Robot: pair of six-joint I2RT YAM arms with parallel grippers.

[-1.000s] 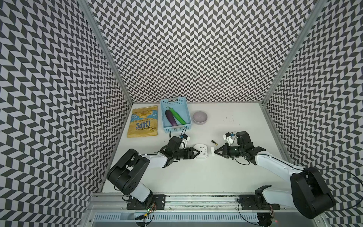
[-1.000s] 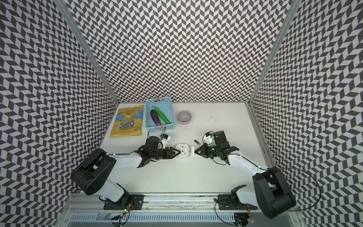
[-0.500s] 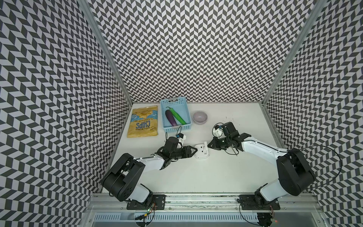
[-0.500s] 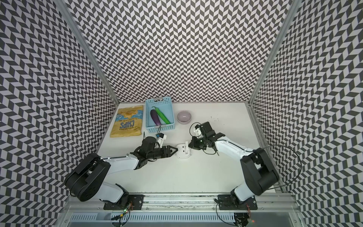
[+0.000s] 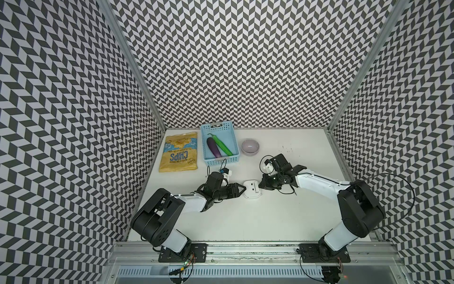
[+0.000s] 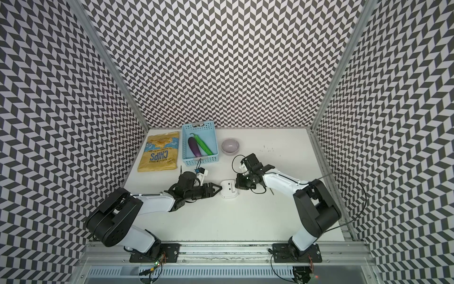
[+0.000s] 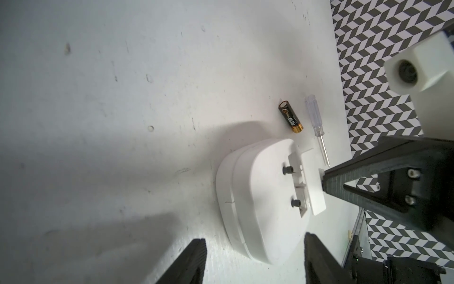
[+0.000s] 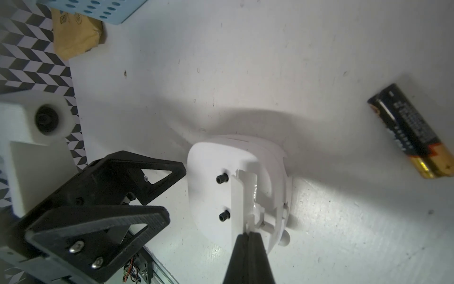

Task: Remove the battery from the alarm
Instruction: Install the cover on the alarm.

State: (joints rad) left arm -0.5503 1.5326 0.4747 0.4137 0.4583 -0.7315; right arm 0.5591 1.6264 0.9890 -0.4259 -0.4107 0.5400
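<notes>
The alarm (image 5: pixel 251 188) (image 6: pixel 229 188) lies face down mid-table, a white rounded clock with its plain back up and the lid of its slot standing open (image 7: pixel 260 209) (image 8: pixel 213 169). The battery (image 7: pixel 290 120) (image 8: pixel 412 130), dark with a gold end, lies loose on the table beside the alarm; in both top views the right arm hides it. My left gripper (image 5: pixel 242 189) (image 7: pixel 254 239) is open, its fingertips at the alarm's near edge without touching it. My right gripper (image 5: pixel 261 185) (image 8: pixel 248 233) is shut, its tips against the open lid at the slot.
A clear-handled screwdriver (image 7: pixel 313 115) lies next to the battery. At the back stand a blue basket (image 5: pixel 219 161) holding two toy vegetables, a yellow chips bag (image 5: pixel 178 152) and a lilac bowl (image 5: pixel 250 146). Patterned walls enclose three sides.
The right arm has swung in from the right, and its shut gripper has come up against the alarm's back. The left gripper has barely moved.
</notes>
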